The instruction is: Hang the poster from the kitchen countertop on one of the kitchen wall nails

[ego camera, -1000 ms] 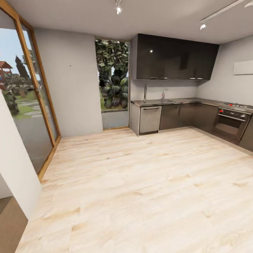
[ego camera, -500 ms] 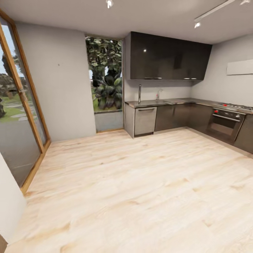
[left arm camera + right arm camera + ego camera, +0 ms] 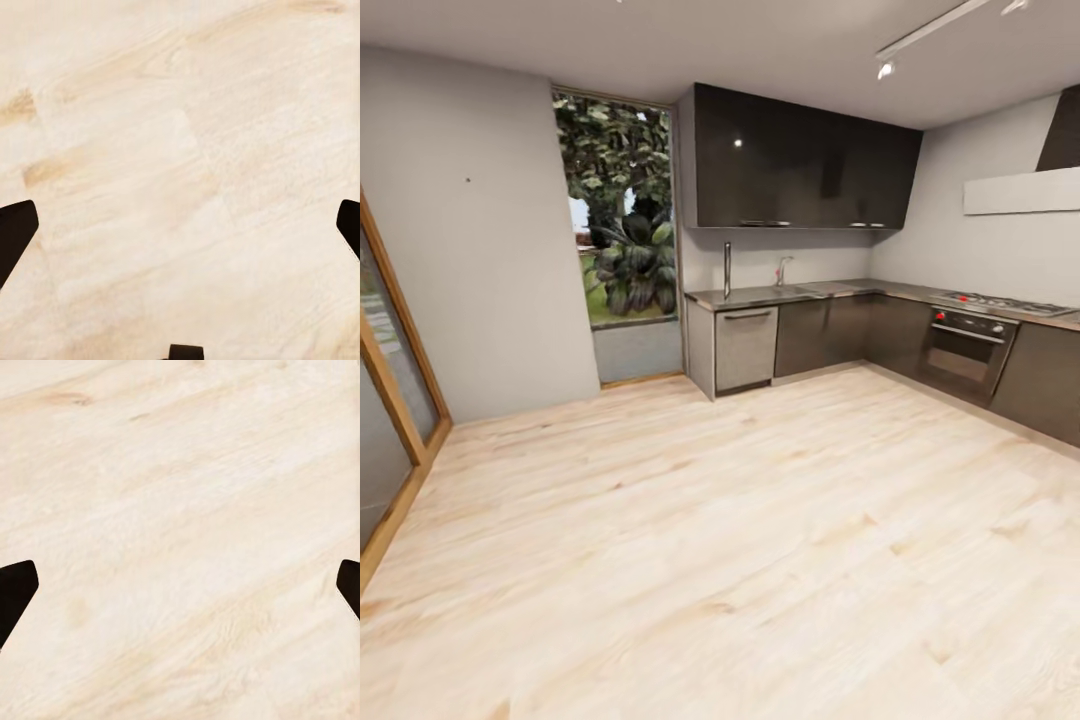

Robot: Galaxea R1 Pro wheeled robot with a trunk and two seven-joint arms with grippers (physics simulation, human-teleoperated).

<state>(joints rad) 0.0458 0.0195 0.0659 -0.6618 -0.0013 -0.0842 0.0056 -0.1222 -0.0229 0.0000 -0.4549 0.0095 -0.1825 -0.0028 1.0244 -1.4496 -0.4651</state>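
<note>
Looking at the head view, this is pretty much the very start of the job as far as I can tell: the robot is out in the middle of the pale wood floor (image 3: 740, 560) with the kitchen well ahead of it. The kitchen countertop (image 3: 830, 292) runs along the far wall and turns the corner toward the oven (image 3: 965, 345), with the tap (image 3: 783, 268) over the sink, but at this range I honestly can't make out the poster anywhere on it, too small or hidden. One wall nail (image 3: 468, 181) shows as a tiny dark speck on the grey wall left of the tall window (image 3: 622, 215), well apart from the counter. Both wrist cams just stare down at floorboards. The left gripper (image 3: 180, 225) has its dark fingertips way out at opposite edges of the frame, so spread wide with nothing between them, and same deal for the right gripper (image 3: 180, 585). So my read: nothing picked up, nothing hung. Driving up to the counter, finding and grabbing the poster, then carrying it to the nail are all left to do.
</note>
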